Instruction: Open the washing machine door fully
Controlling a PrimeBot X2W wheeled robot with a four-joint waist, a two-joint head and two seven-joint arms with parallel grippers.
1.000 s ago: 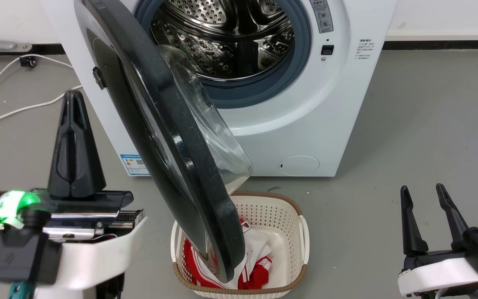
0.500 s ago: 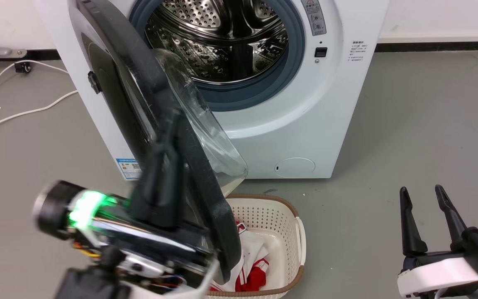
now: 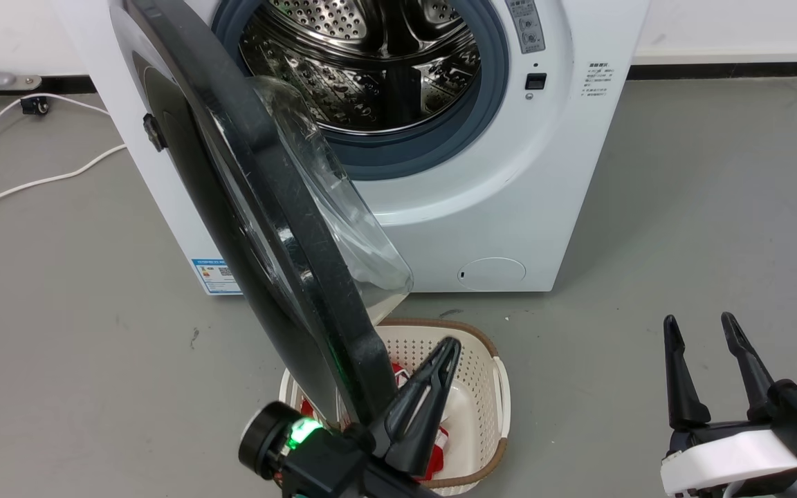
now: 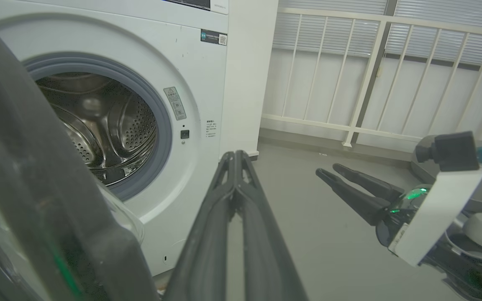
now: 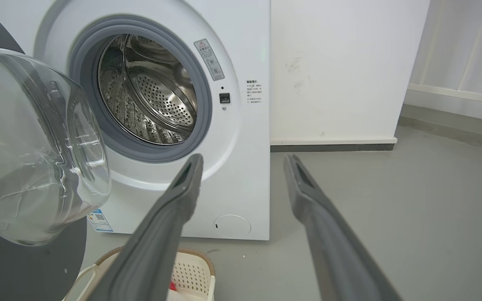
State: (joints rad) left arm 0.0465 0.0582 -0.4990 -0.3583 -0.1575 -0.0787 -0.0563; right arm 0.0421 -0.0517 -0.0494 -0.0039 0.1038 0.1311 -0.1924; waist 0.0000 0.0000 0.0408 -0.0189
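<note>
Left end effector [image 3: 451, 344] closed by basket [image 3: 483, 365] of red-white clothes [image 3: 442, 443]

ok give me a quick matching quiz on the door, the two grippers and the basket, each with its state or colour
Things:
1. door
2. left gripper
3. right gripper
4. basket

States or colours:
a. jaws apart
b. cream with a brown rim
c. black, swung out partway
d. jaws closed together

Pairs: 1-c, 2-d, 3-a, 4-b
</note>
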